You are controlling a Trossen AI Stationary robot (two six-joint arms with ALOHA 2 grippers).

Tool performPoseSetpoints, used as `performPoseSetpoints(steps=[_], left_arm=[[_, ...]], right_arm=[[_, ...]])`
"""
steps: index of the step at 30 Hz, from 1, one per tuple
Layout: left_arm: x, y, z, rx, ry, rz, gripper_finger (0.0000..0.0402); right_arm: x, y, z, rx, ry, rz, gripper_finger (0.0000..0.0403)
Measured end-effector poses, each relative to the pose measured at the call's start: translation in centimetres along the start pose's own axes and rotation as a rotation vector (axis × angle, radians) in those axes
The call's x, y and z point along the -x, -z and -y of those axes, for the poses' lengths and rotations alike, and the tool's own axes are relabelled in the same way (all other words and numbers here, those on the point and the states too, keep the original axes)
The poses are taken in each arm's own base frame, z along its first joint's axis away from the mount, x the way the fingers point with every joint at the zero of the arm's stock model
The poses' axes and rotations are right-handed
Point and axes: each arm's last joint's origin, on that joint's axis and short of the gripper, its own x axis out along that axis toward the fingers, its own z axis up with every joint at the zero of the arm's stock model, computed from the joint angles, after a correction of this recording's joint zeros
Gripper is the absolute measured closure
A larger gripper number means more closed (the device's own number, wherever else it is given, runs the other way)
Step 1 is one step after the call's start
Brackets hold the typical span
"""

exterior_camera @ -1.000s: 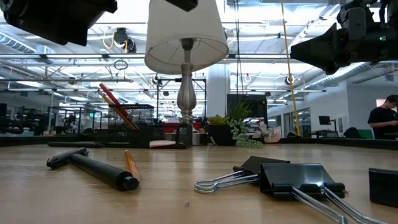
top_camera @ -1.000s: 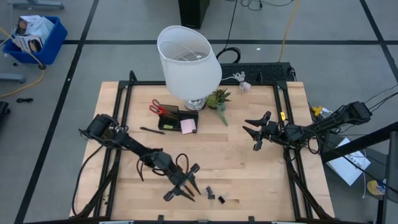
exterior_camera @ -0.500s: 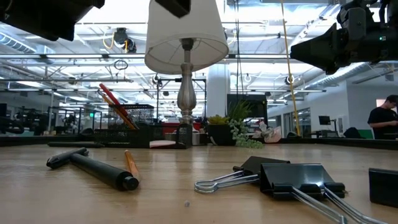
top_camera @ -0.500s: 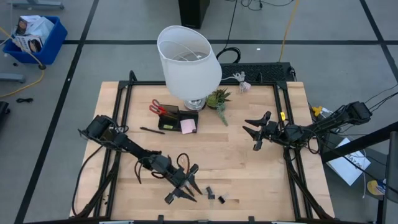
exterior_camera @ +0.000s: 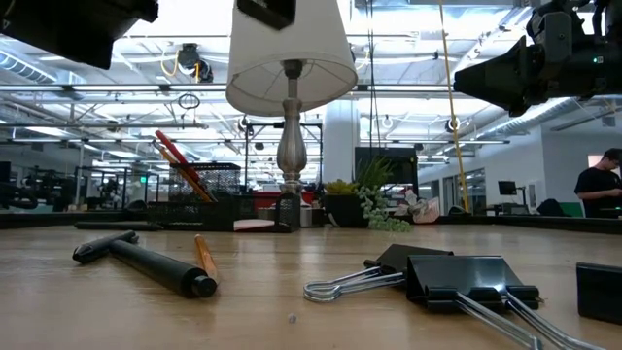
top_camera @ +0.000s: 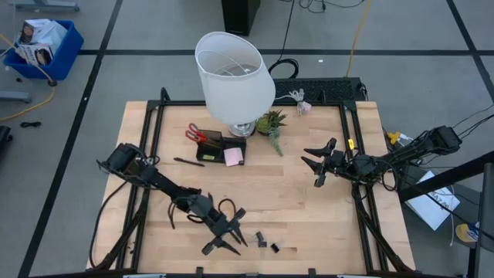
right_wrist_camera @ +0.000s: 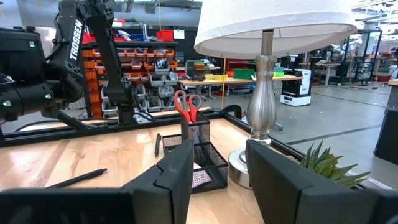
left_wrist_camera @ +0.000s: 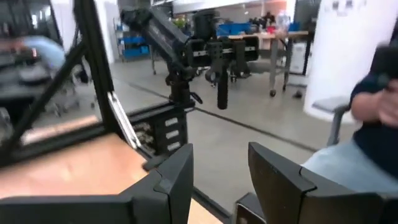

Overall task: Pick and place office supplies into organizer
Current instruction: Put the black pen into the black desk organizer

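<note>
Here the left claw (top_camera: 226, 234) hung spread and empty over the worktop's (top_camera: 309, 208) front edge, just beside the tiny black clips (top_camera: 267, 244) — not touching them. The right claw (top_camera: 319, 163) waited at the right, also spread. The organizer (top_camera: 215, 147) stood by the lamp (top_camera: 234, 81), red-handled scissors (top_camera: 194, 133) upright inside it.

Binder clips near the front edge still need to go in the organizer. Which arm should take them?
Left. The left gripper hangs open right beside the binder clips at the table's front. The right gripper, also open, waits far off near the right edge, though nearer the organizer.
</note>
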Motion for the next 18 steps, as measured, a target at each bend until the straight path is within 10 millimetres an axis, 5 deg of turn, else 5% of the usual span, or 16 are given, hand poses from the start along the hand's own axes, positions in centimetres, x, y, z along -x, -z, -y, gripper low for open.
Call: performPoseSetpoints(steps=[4, 18], left_arm=[[0.0, -0.2, 0.4, -0.032, 0.014, 0.006, 0.0245], [3.0, 0.6, 2.4, 0.345, -0.500, -0.024, 0.0245]], right_arm=[[0.0, 0.0, 0.0, 0.000, 0.000, 0.000, 0.0261], [0.0, 0.0, 0.0, 0.000, 0.000, 0.000, 0.0261]])
